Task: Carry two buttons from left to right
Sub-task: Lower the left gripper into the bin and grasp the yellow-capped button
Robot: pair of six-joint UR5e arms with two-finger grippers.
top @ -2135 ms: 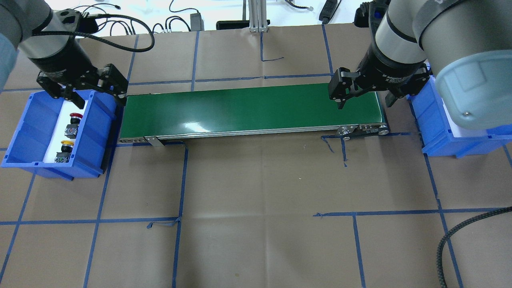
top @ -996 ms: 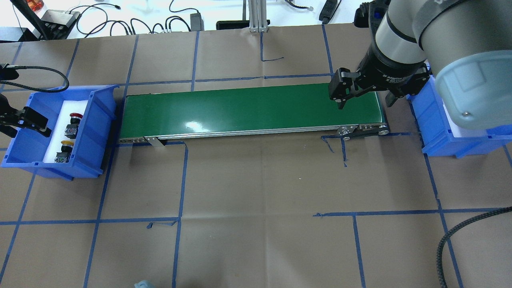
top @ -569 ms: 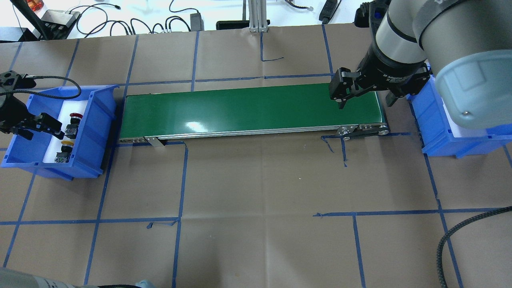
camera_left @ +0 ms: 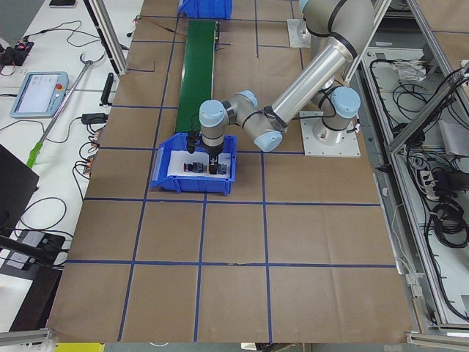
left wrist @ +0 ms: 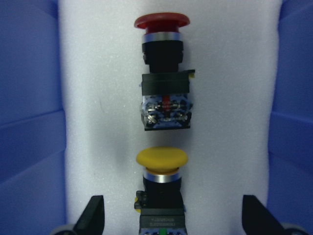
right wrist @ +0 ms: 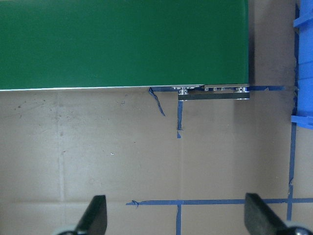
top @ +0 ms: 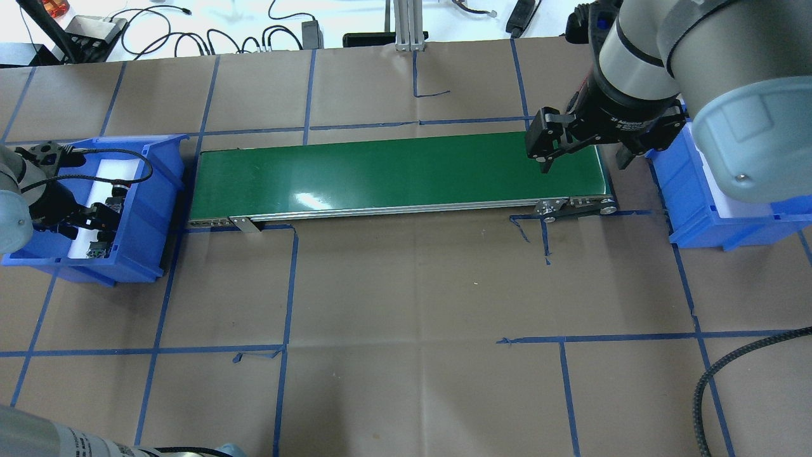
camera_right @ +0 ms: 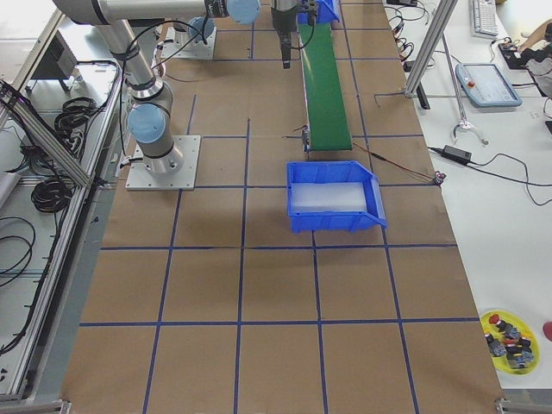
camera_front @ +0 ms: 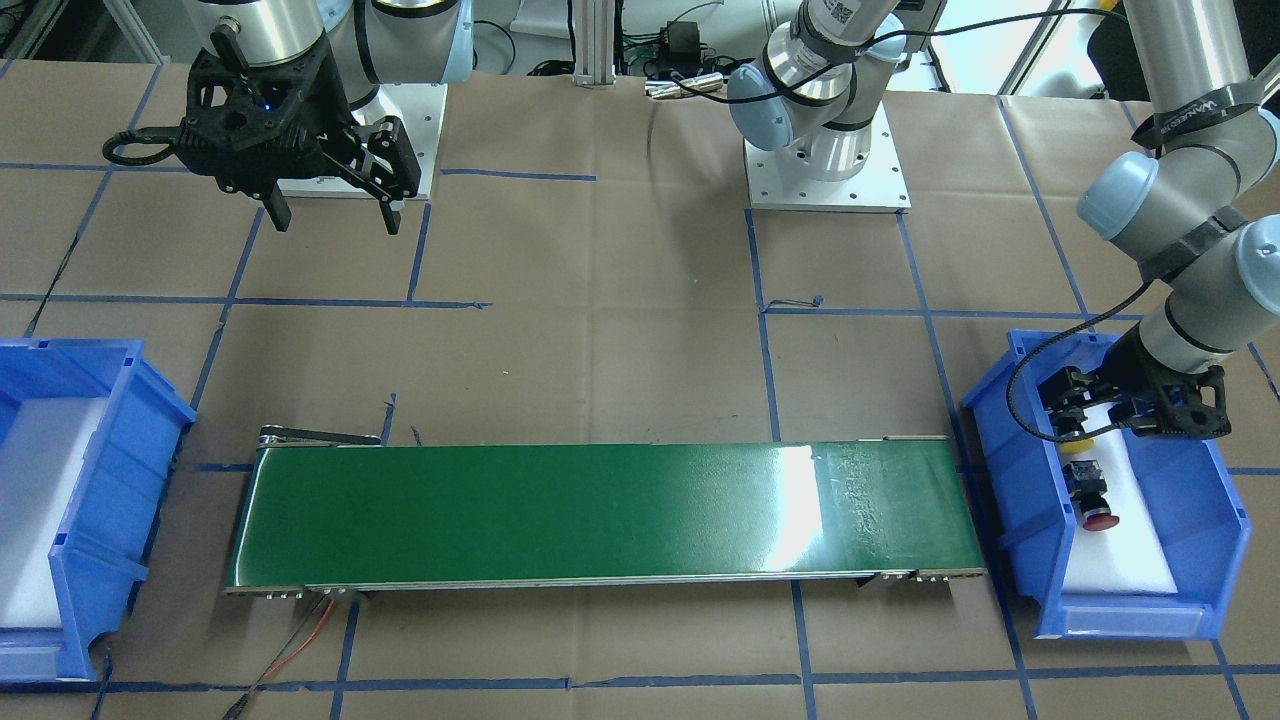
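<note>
Left wrist-mounted view: the left gripper hangs low over the two buttons, its jaws spread wide and gripping nothing, one on either side of the yellow button without touching it. The yellow button and the red button lie in a line on a white foam pad, caps pointing the same way, with the red one's blocky rear body just short of the yellow cap. The pad lines the floor of a blue bin that stands just off the end of the green conveyor belt on the robot's left.

From the front-facing camera, the red button lies in plain sight in the bin, on the side farther from the robot. The yellow one is mostly hidden beneath the gripper, with only what seems to be a sliver of its cap showing.

Beside the belt's other end, the right gripper hovers well above the surface, its jaws likewise parted and holding nothing. Its wrist camera looks down on the belt's edge, brown paper and blue tape lines. A second blue bin, also padded in white, stands just beyond that end of the belt.
</note>
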